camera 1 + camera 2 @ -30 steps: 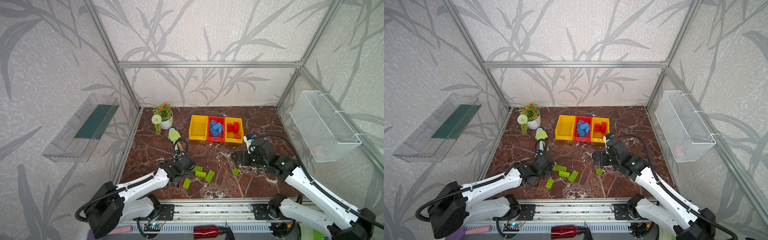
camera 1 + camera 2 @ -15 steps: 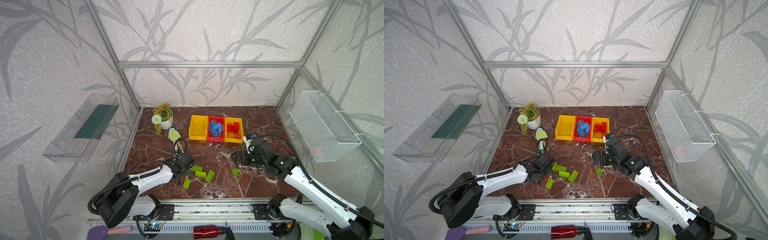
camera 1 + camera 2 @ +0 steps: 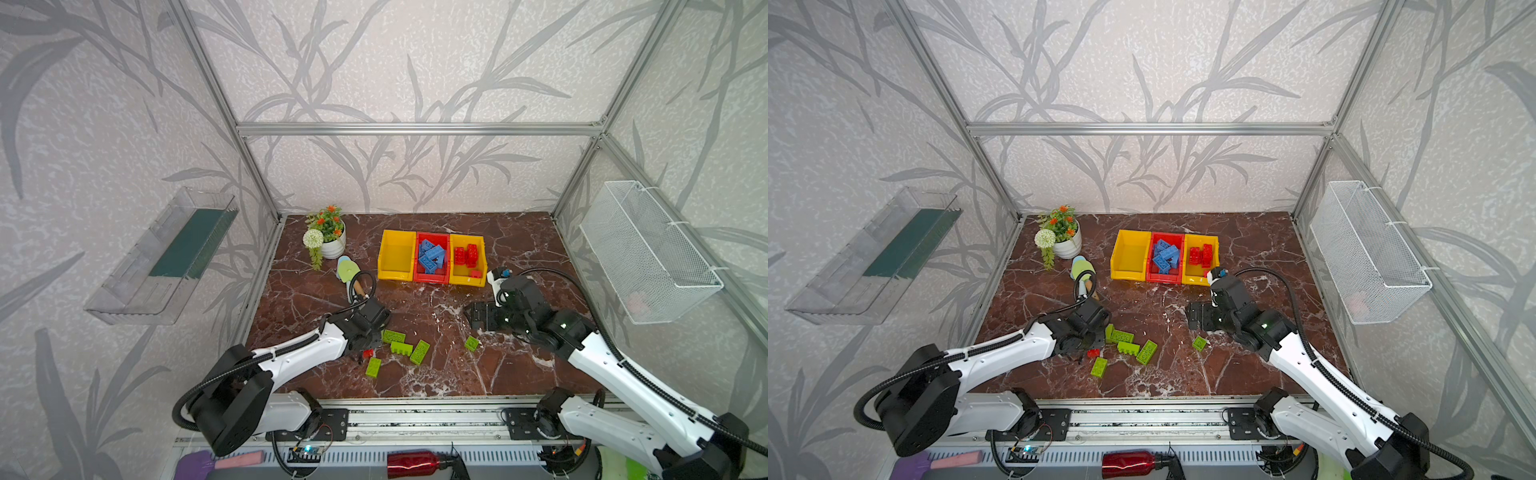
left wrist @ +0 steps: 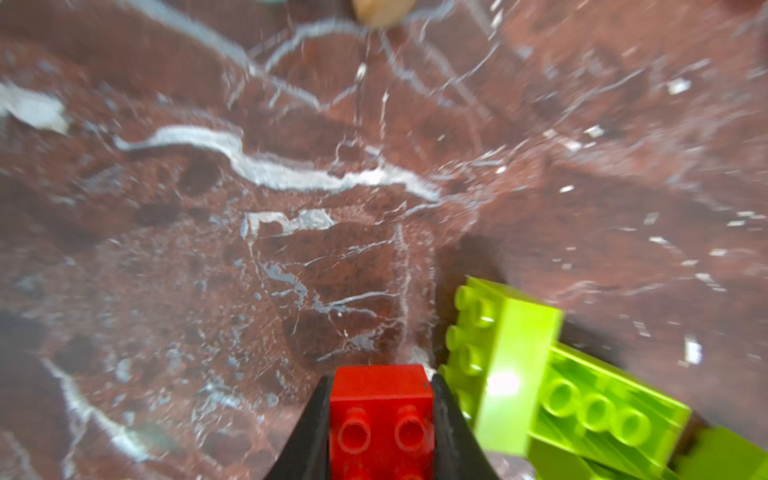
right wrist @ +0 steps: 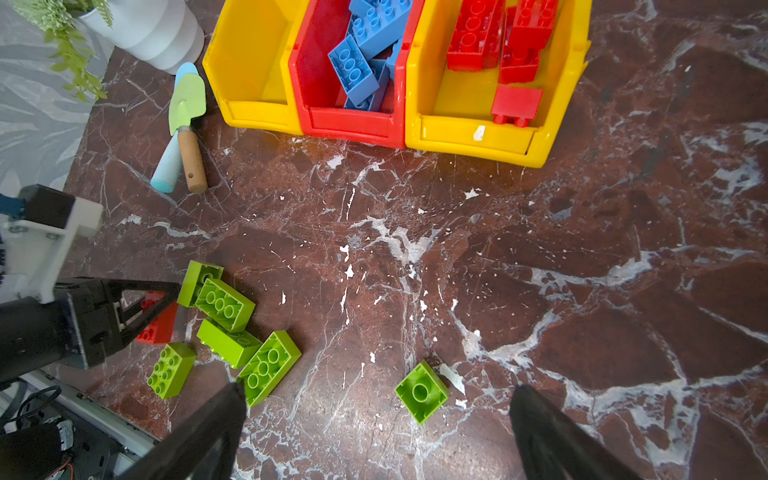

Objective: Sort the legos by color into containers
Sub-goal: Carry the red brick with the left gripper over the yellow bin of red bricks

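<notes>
The tabletop (image 5: 582, 249) looks like polished red-brown marble with white veins. The 3 containers (image 5: 353, 124) are glossy moulded plastic, scuffed at the front lips. The legos (image 5: 224, 303) are smooth, shiny plastic. The trowel (image 5: 189, 99) has a matt green blade and a bare wooden handle. The wall basket (image 3: 648, 249) is white wire mesh.

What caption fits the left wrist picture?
Left gripper shut on a red lego, lime green legos beside it.
</notes>
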{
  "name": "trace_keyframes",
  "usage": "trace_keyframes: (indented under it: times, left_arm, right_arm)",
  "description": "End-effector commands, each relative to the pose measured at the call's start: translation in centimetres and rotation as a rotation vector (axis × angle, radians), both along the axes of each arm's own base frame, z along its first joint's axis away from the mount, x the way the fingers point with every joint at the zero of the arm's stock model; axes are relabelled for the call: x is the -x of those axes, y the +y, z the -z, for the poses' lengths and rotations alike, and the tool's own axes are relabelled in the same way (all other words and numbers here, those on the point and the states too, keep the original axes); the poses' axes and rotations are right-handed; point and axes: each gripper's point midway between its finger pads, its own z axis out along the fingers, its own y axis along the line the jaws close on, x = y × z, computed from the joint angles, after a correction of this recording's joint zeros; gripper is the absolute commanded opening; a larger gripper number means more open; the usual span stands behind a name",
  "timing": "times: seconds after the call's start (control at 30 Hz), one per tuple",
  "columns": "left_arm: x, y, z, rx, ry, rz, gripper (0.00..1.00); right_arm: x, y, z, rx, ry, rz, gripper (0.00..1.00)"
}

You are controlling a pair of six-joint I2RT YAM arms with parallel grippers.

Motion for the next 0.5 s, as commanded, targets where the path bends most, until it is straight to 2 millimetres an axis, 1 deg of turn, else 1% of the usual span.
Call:
trace_keyframes:
  times: [0.0,0.07,0.17,0.27,0.33,0.4,0.47]
  left_arm:
    - [-0.8,0.2,-3.2,-0.028,-0.045,0.014,0.19]
    - [-1.7,-0.5,-4.8,-0.014,-0.073,0.027,0.19]
    - [-3.5,-2.0,-7.1,0.006,-0.110,0.055,0.19]
    - [-6.0,-4.2,-9.4,0.015,-0.147,0.093,0.19]
    - [-8.0,-6.2,-11.1,0.036,-0.172,0.128,0.19]
    - [-10.2,-8.5,-12.3,0.057,-0.189,0.159,0.19]
    - [-12.1,-10.8,-12.9,0.075,-0.191,0.196,0.18]
  right_arm:
    - [-0.3,0.1,-1.1,-0.007,-0.039,0.000,0.99]
    - [-0.3,0.0,-1.3,-0.008,-0.046,0.001,0.99]
    - [-0.2,-0.3,-1.5,-0.003,-0.058,0.004,0.99]
    - [-0.1,-0.8,-1.8,0.007,-0.071,0.010,0.99]
    - [0.1,-1.2,-2.0,0.014,-0.079,0.016,0.99]
    - [0.2,-1.7,-2.1,0.020,-0.085,0.026,0.99]
    - [0.4,-2.2,-2.2,0.024,-0.091,0.037,0.99]
